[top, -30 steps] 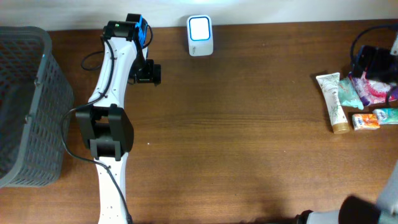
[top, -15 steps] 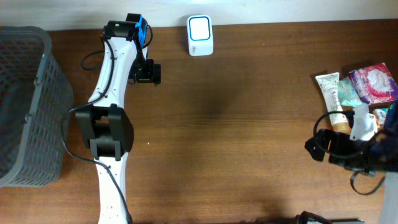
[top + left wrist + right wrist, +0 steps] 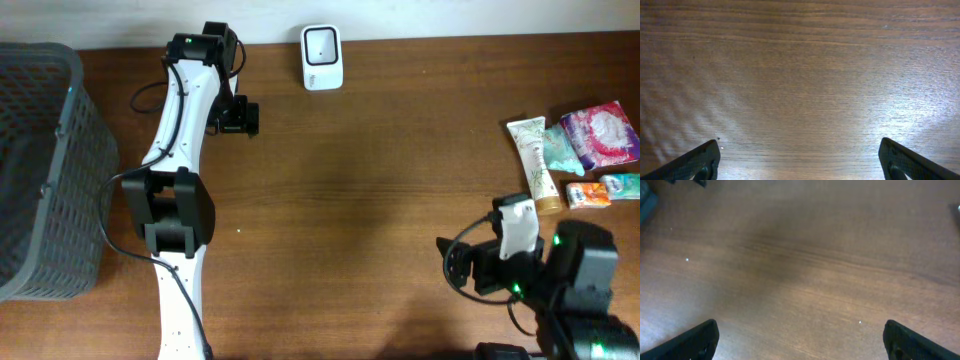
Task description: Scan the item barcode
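- From above, the left gripper (image 3: 247, 118) hangs over the far side of the table (image 3: 380, 180). It is near the white scanner (image 3: 322, 45) by the back edge but does not touch it.
- Its wrist camera adds what the overhead cannot. Both dark fingers (image 3: 697, 161) sit in the bottom corners of the picture, spread wide, with only bare wood grain between them.
- The right gripper (image 3: 450, 265) is high above the table at the front right and points left over open wood. From above its claw is a dark tangle and hard to read.
- The right wrist view settles that: the fingertips (image 3: 695, 340) stand far apart and hold nothing, over blurry brown tabletop.
- The goods to be scanned show only in the overhead view. A cream tube (image 3: 533, 165), a teal packet (image 3: 560, 150), a pink packet (image 3: 603, 135) and a small orange box (image 3: 588, 194) are huddled at the right edge, beyond the right arm. Neither claw touches them.
- A grey basket (image 3: 40, 170) stands at the left edge, also seen only from above.
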You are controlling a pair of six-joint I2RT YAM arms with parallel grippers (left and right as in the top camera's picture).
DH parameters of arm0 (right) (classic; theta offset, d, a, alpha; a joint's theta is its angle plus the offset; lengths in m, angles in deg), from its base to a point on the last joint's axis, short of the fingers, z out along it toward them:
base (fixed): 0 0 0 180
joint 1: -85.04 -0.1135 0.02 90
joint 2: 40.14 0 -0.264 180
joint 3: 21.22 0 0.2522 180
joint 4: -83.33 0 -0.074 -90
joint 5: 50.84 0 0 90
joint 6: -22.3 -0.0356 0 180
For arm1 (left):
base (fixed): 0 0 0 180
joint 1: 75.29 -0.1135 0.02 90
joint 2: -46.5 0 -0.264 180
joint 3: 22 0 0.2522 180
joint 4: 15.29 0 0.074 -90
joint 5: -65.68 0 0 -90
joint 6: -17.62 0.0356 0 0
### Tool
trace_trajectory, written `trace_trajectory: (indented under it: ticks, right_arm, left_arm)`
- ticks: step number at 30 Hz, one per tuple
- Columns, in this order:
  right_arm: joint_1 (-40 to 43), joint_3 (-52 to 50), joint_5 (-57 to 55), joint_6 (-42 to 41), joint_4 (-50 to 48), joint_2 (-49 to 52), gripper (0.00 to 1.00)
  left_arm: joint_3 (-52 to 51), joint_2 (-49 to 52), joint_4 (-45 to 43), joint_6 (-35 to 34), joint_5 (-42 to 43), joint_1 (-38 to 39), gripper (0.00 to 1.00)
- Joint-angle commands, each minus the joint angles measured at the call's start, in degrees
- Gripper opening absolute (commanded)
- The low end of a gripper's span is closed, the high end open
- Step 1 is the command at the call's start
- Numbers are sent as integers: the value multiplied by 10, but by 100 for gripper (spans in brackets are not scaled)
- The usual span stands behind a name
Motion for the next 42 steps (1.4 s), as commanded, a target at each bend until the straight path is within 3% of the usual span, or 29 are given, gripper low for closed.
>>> trace_trajectory:
  ticks: [1, 5, 17, 26, 34, 37, 42]
  right_arm:
    - [-4, -20, 5, 16, 14, -119, 99]
    - [-4, -44, 10, 15, 16, -201, 99]
    - [-4, -66, 35, 22, 32, -203, 99]
    - [-4, -265, 22, 54, -187, -348, 99]
    - [-4, -371, -3, 49, -358, -355, 99]
    - [-4, -372, -77, -43, -360, -355, 99]
    - [-4, -412, -85, -90, -434, -355, 99]
  left_arm:
    - [10, -6, 1, -3, 2, -3, 99]
    - [10, -6, 1, -3, 2, -3, 99]
    - [10, -6, 1, -3, 2, -3, 99]
    - [10, -6, 1, -3, 2, -3, 99]
    - [10, -6, 1, -3, 2, -3, 99]
    - [10, -6, 1, -3, 2, -3, 99]
    - [10, -6, 1, -3, 2, -3, 99]
